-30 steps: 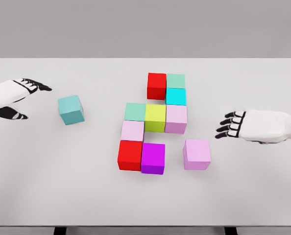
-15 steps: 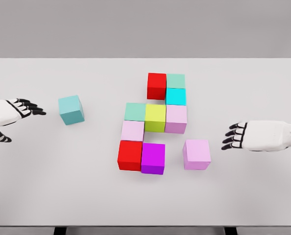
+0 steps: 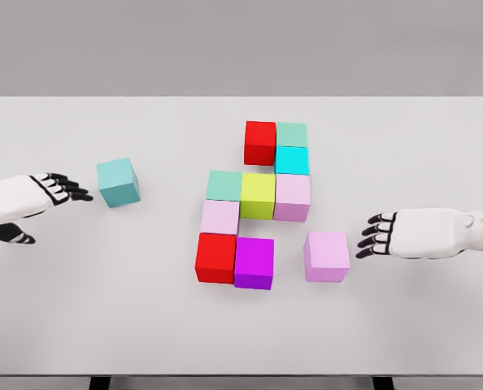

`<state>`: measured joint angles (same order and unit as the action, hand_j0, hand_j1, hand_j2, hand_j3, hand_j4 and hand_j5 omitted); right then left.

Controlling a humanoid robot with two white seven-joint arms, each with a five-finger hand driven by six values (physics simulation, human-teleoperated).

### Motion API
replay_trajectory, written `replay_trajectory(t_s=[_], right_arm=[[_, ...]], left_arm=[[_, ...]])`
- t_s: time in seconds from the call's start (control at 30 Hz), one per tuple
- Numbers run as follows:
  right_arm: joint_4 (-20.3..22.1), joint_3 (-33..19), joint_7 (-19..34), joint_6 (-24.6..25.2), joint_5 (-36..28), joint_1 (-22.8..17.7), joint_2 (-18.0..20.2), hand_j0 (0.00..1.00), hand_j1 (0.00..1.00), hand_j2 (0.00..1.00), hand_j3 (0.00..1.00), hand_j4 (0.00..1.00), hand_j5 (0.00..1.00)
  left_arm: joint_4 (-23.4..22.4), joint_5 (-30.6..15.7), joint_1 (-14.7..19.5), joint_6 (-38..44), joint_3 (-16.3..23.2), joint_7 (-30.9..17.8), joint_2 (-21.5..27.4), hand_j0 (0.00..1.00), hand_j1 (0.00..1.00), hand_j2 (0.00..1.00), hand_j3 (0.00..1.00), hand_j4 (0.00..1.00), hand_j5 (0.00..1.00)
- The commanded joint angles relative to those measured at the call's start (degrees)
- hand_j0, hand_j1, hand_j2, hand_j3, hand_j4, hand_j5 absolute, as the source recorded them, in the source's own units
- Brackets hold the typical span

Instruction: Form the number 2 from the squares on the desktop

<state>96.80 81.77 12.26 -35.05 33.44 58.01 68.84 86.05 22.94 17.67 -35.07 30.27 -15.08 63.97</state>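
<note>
Your right hand [image 3: 396, 236] lies low over the tabletop [image 3: 437, 138] near its right edge, fingers loosely spread and holding nothing, fingertips [image 3: 370, 237] pointing at the loose pink cube [image 3: 326, 256] just beside them, not touching it. Your left hand [image 3: 32, 199] sits near the left edge, fingers likewise open and empty, pointing toward the teal cube [image 3: 117, 181], which stands alone, well apart from the other blocks.

Around the middle of the tabletop the remaining cubes form a joined cluster. Toward the far edge: a red cube [image 3: 259, 142] with a mint cube [image 3: 291, 134] on its right, and a cyan cube [image 3: 291, 160] directly in front of the mint one. Middle row, left to right: a green cube [image 3: 224, 185], a yellow-green cube [image 3: 258, 195], a lilac cube [image 3: 292, 197]. A pale pink cube [image 3: 219, 217] sits in front of the green one. Nearest row: a second red cube [image 3: 215, 257] touching a magenta cube [image 3: 254, 262]. A gap separates the magenta cube from the loose pink cube on its right.
</note>
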Motion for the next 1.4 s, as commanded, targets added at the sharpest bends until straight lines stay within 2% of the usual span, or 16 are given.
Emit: replay_trajectory(t_s=[0.0, 0.43, 0.67, 0.77, 0.87, 1.37], right_arm=[[0.76, -0.39, 0.04, 0.05, -0.48, 0.00, -0.02, 0.99, 0.99, 0.99, 0.99, 0.99, 0.99], [1.02, -0.48, 0.22, 0.05, -0.30, 0.00, -3.01, 0.99, 0.99, 0.99, 0.99, 0.99, 0.99], [1.28, -0.48, 0.22, 0.05, -0.48, 0.00, -3.01, 0.99, 0.99, 0.99, 0.99, 0.99, 0.99], [3.92, -0.48, 0.30, 0.05, -0.30, 0.00, -2.92, 0.99, 0.99, 0.99, 0.99, 0.99, 0.99], [3.92, -0.48, 0.22, 0.05, -0.39, 0.00, -2.92, 0.99, 0.99, 0.99, 0.99, 0.99, 0.99], [3.74, -0.56, 0.22, 0.05, -0.48, 0.00, -3.98, 0.99, 0.99, 0.99, 0.99, 0.99, 0.99]], left_arm=[[0.08, -0.26, 0.00, 0.07, 0.06, -0.65, -0.86, 1.00, 1.00, 1.00, 1.00, 1.00, 1.00], [-0.27, 1.14, 1.67, 0.07, 0.14, -2.32, -6.75, 1.00, 1.00, 1.00, 1.00, 1.00, 1.00], [-2.03, 2.37, 3.25, 0.07, 0.32, -2.32, -8.77, 1.00, 1.00, 1.00, 1.00, 1.00, 1.00], [-2.99, 2.46, 4.22, 0.07, 0.32, -3.11, -10.09, 1.00, 1.00, 1.00, 1.00, 1.00, 1.00], [-3.70, 2.46, 5.71, 0.07, 1.55, -3.55, -10.88, 1.00, 1.00, 1.00, 1.00, 1.00, 1.00], [-6.24, 3.96, 8.79, 0.07, 1.72, -3.55, -15.45, 1.00, 1.00, 1.00, 1.00, 1.00, 1.00]])
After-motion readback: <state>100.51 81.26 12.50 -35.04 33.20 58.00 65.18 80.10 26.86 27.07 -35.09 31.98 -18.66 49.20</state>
